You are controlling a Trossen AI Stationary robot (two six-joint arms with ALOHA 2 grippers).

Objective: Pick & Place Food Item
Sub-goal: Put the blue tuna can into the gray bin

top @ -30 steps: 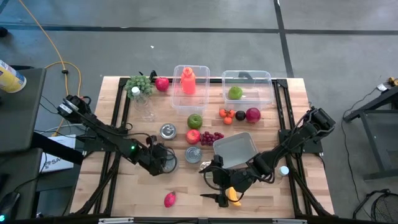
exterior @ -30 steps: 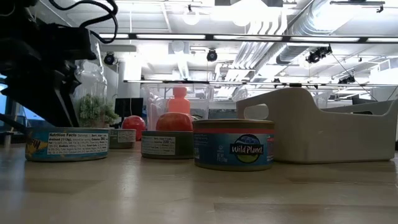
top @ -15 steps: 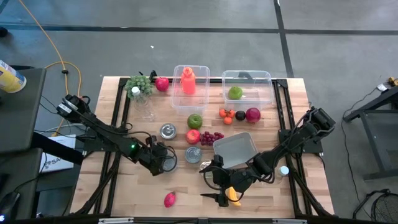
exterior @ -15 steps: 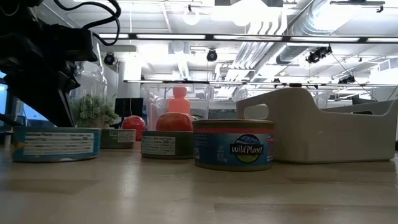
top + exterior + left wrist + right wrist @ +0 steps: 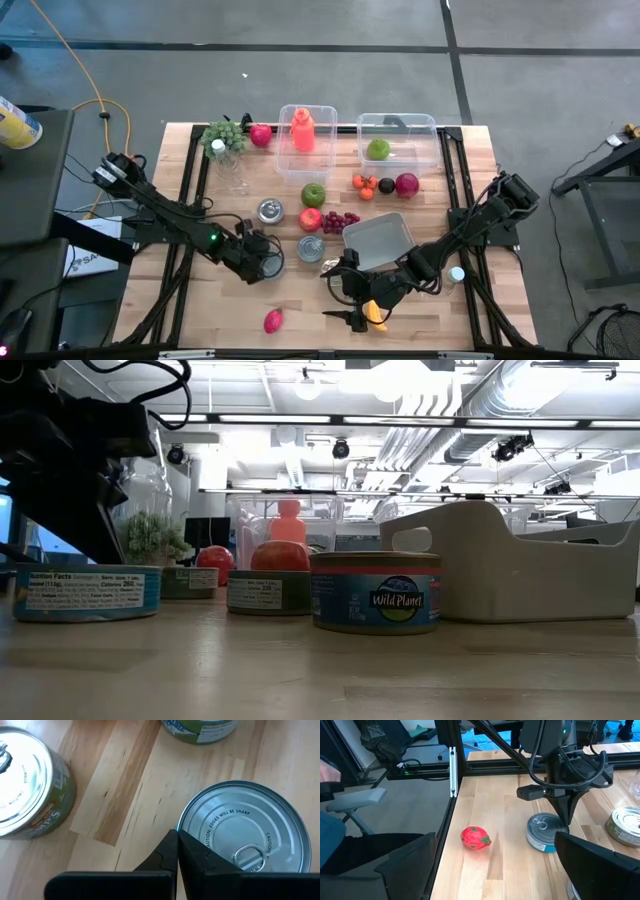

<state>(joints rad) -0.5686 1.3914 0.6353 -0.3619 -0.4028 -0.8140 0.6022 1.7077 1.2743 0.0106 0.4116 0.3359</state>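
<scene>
A flat tin can [image 5: 245, 835] with a pull-ring lid stands upright on the wooden table [image 5: 200, 310], left of centre [image 5: 274, 262]. In the low view it shows at the left [image 5: 88, 592]. My left gripper [image 5: 177, 834] is shut, slanting down, with its tips at the can's rim; the right wrist view shows it over the can too [image 5: 566, 820]. My right gripper [image 5: 352, 318] hangs open above the near middle of the table, nothing between its fingers. A pink-red fruit [image 5: 476, 838] lies near the front edge [image 5: 273, 320]. My left gripper's shut fingertips [image 5: 170, 845] meet at the can's top rim [image 5: 186, 820], slanting down from the table's left. One finger lies over the lid, the other outside the wall. I cannot tell whether the rim is caught between them. The can stands flat on the table.
Three more cans [image 5: 270, 210] [image 5: 311, 248] stand nearby, beside a white bin [image 5: 380, 240], apples [image 5: 314, 194] and grapes [image 5: 342, 220]. Two clear tubs [image 5: 308, 128] [image 5: 398, 138] line the far edge. A yellow item [image 5: 377, 314] lies under my right arm.
The can under my left gripper has slid a little toward the table's left edge, staying upright on the table. The right arm has kept still.
</scene>
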